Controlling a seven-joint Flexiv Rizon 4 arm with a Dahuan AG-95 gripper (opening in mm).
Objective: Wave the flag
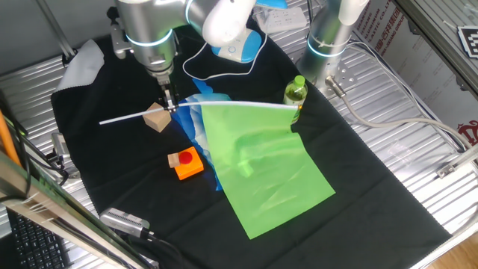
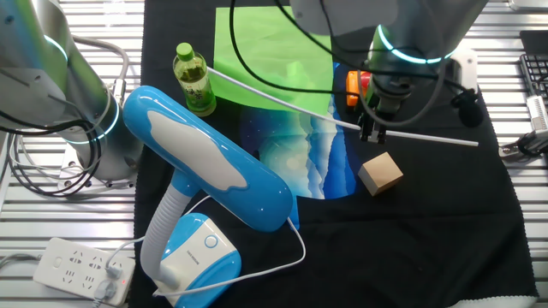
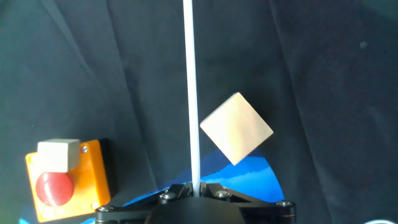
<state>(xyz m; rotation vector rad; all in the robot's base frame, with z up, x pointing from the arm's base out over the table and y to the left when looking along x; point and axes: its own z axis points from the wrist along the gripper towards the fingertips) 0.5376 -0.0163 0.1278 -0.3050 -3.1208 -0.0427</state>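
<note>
The gripper is clenched on the thin white stick of the flag, and the stick runs nearly level above the black cloth. In one fixed view the green sheet hangs off the stick toward 5 o'clock, draped down across the table and over part of the blue and white cloth. The free end of the stick pokes out toward 9 o'clock, passing over the wooden block. At 3 o'clock of the gripper, right by the sheet's top corner, the green bottle stands upright. The orange box with the red button sits at 6 o'clock of the gripper, just beside the sheet's edge. The hand view shows the stick shooting straight up to 12 o'clock from between the fingers, block at 2 o'clock, orange box at 9 o'clock. In the other fixed view, a blue and white desk lamp fills the near side.
</note>
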